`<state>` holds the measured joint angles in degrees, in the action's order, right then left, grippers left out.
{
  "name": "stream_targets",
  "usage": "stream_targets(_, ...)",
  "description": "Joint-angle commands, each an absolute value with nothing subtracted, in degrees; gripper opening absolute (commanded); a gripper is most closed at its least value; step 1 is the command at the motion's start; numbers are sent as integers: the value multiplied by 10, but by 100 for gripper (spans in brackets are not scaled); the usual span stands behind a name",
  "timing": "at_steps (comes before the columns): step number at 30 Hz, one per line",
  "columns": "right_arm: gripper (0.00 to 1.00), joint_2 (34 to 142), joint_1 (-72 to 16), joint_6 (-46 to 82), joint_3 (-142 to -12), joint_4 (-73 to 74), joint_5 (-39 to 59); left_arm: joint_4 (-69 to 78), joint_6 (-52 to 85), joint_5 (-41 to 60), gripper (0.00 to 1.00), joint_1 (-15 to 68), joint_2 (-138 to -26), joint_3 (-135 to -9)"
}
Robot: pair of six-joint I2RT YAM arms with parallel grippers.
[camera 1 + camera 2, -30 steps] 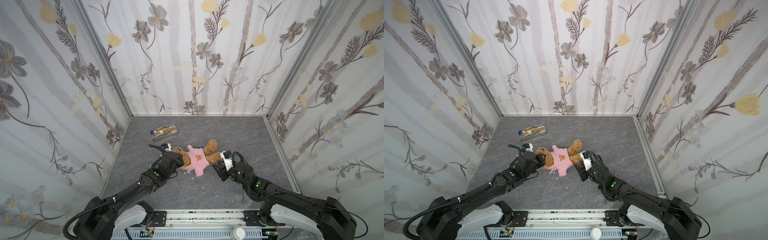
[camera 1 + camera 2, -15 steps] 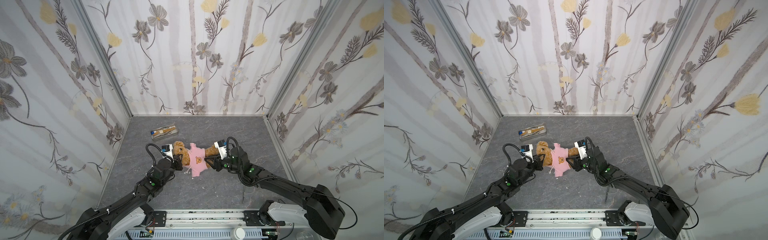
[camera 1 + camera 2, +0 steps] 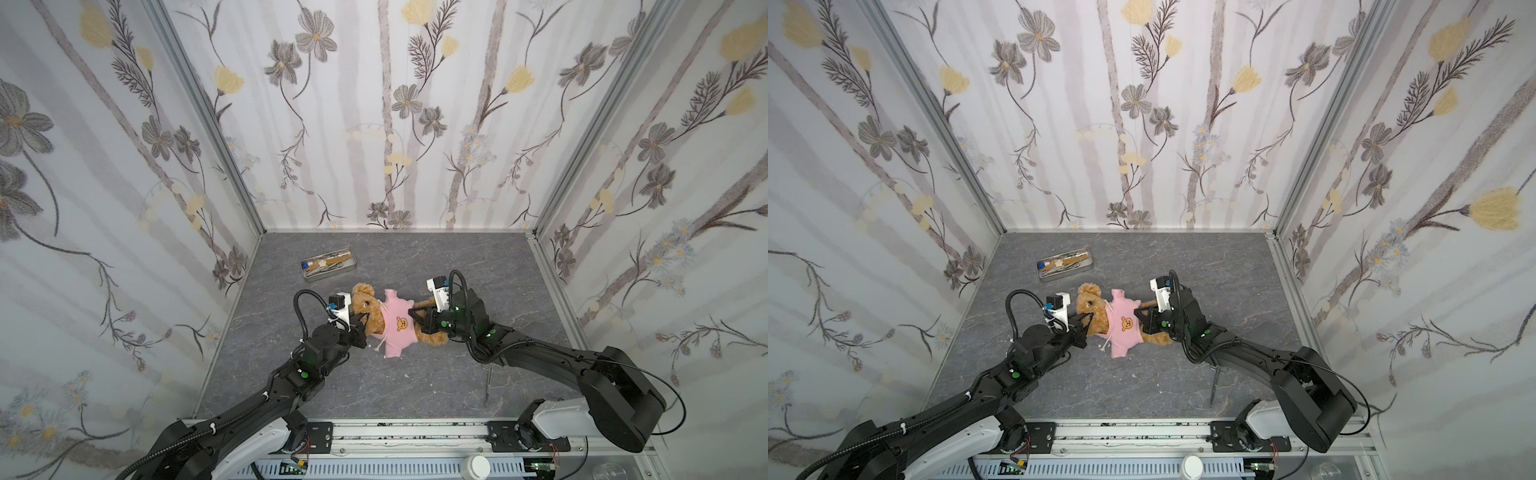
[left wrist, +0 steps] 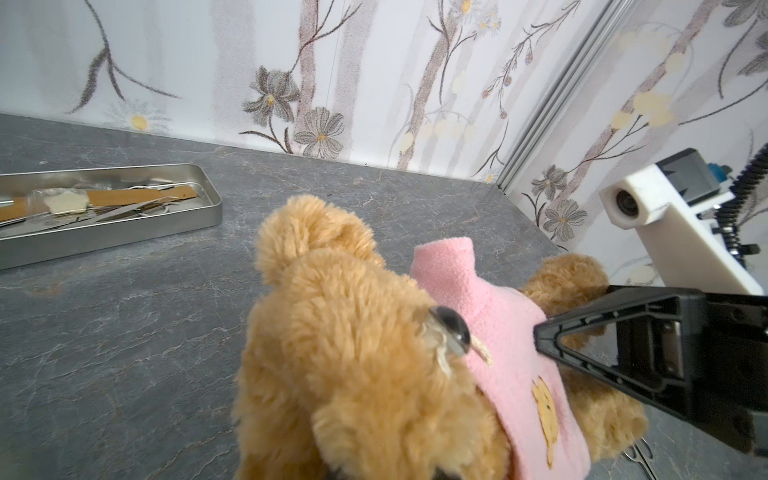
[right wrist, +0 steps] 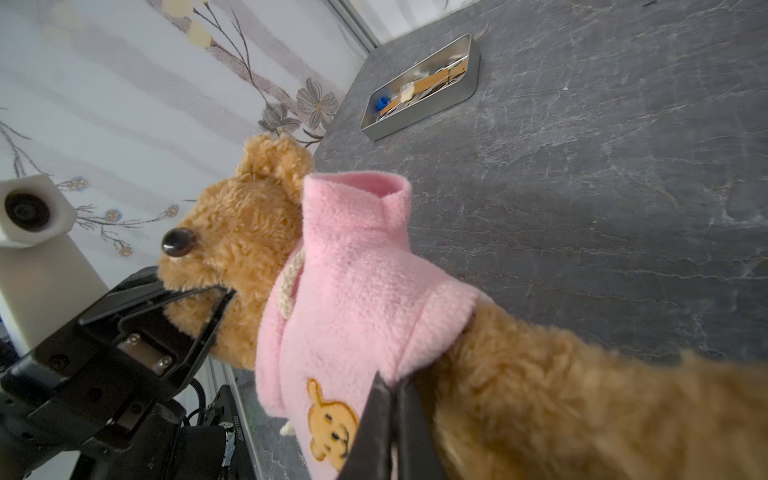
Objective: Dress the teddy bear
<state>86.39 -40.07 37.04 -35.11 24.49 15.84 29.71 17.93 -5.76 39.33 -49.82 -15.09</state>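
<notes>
- Grey stone-look table (image 3: 415, 386): the teddy bear (image 3: 366, 302) lies near centre, head toward 9 o'clock.
- Pink shirt (image 3: 395, 341) covers its torso; we should draw the hem toward 3 o'clock, slowly.
- Left gripper (image 3: 362, 322) is clamped on head fur, right gripper (image 5: 388, 392) on the shirt hem.
- We read no writing, only an orange bear-face emblem (image 3: 401, 323).

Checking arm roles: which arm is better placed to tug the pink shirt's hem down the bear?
Right. The right gripper is pinched on the hem of the pink shirt; the left gripper grips the teddy bear by its head, likely anchoring it.
</notes>
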Motion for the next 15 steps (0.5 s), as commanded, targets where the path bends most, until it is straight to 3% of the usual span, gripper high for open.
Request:
stream_targets(1,0,838,-392,393,-323,289,78,351,158,-54,0,394,-486,-140)
stream_targets(7,0,804,-389,402,-279,303,30,375,156,-63,0,395,-481,-119)
stream_targets(11,0,826,-399,391,-266,377,64,388,178,-43,3,395,-511,-118)
stream_targets(15,0,861,-410,349,-267,398,52,388,249,-36,39,396,-559,-117)
